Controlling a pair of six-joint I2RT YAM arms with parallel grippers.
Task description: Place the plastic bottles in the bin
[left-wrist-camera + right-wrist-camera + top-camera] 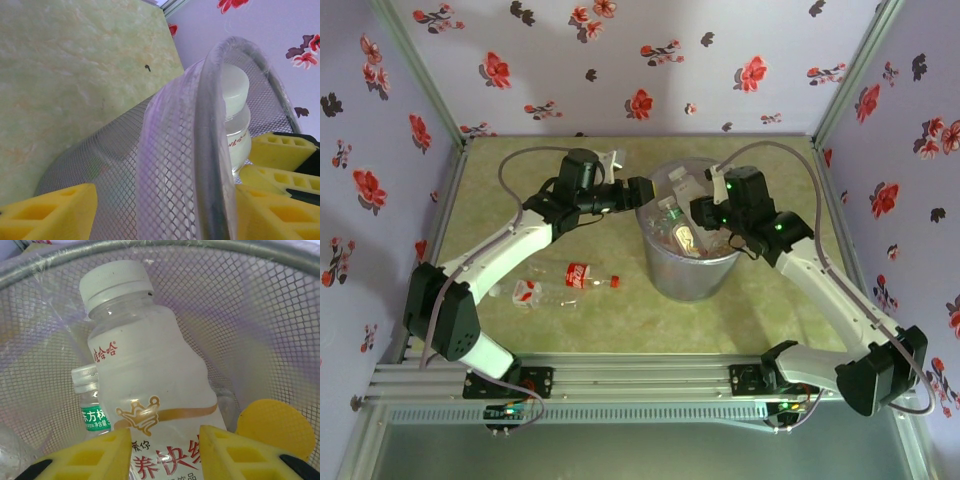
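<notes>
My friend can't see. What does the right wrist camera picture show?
A cloudy white-capped bottle with red writing sits gripped between the right gripper's yellow fingers, inside the mesh bin. A smaller green-labelled bottle shows behind it.

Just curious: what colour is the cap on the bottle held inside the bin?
White cap, on a cloudy bottle; clearest in the right wrist view.

white bottle (150, 385) base cut off below
</notes>
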